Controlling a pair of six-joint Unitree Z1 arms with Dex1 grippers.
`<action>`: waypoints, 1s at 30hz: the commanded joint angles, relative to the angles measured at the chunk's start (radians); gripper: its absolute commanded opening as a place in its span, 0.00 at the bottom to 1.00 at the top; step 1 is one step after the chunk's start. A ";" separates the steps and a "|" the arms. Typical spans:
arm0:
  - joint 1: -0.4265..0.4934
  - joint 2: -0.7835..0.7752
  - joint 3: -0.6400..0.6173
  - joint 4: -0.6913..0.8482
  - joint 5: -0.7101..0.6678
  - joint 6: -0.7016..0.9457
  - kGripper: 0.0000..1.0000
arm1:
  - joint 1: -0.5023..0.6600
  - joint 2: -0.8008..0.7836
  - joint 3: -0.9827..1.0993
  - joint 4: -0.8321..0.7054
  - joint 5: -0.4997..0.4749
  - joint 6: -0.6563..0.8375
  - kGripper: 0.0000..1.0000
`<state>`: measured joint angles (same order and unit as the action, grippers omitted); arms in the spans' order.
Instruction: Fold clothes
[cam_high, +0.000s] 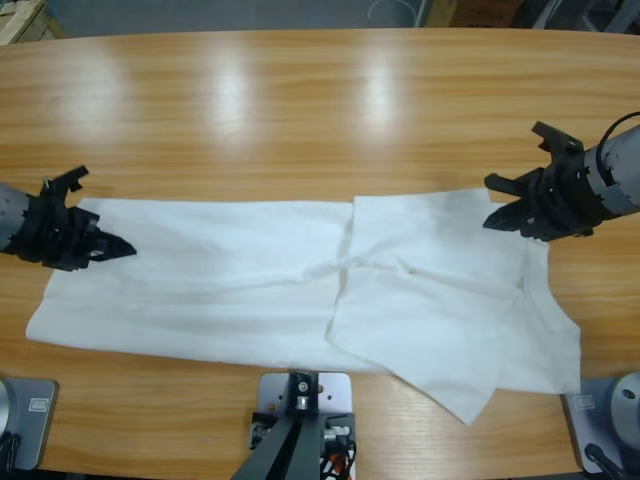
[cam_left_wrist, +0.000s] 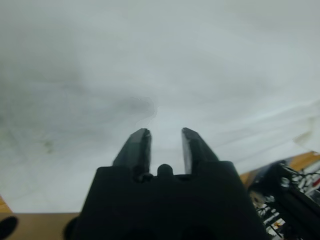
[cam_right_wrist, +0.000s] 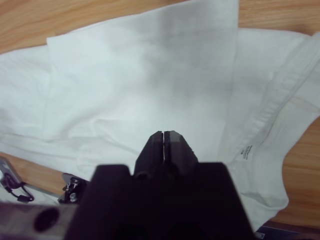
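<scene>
The clothes are one white shirt (cam_high: 230, 280) lying flat along the table's front half, with a flap (cam_high: 430, 300) folded over its right part. My left gripper (cam_high: 120, 247) hovers at the shirt's left edge; in the left wrist view its jaws (cam_left_wrist: 162, 137) stand open over plain white cloth (cam_left_wrist: 175, 60), with nothing between them. My right gripper (cam_high: 497, 218) sits at the shirt's upper right edge. In the right wrist view it (cam_right_wrist: 163, 136) is shut, pointing down at the folded cloth (cam_right_wrist: 150, 75). The collar (cam_right_wrist: 280, 100) and a small dark printed line (cam_right_wrist: 246, 152) lie to its right.
The wooden table (cam_high: 300, 110) stretches bare behind the shirt. The shirt's lower right corner (cam_high: 470, 410) reaches close to the table's front edge.
</scene>
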<state>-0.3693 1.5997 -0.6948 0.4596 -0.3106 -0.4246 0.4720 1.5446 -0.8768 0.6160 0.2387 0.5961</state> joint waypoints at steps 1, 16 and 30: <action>-0.017 0.105 0.026 -0.013 0.061 -0.036 0.00 | 0.080 0.091 0.013 -0.017 0.029 0.027 0.00; -0.028 0.124 0.020 -0.009 0.067 -0.036 0.00 | 0.128 0.153 0.168 -0.193 0.062 0.116 0.00; -0.035 0.115 0.023 -0.009 0.061 -0.036 0.00 | 0.033 0.094 0.153 -0.005 -0.081 0.122 0.00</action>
<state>-0.3899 1.6787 -0.6878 0.4593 -0.2537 -0.4507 0.5897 1.6533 -0.6835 0.5093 0.2466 0.7395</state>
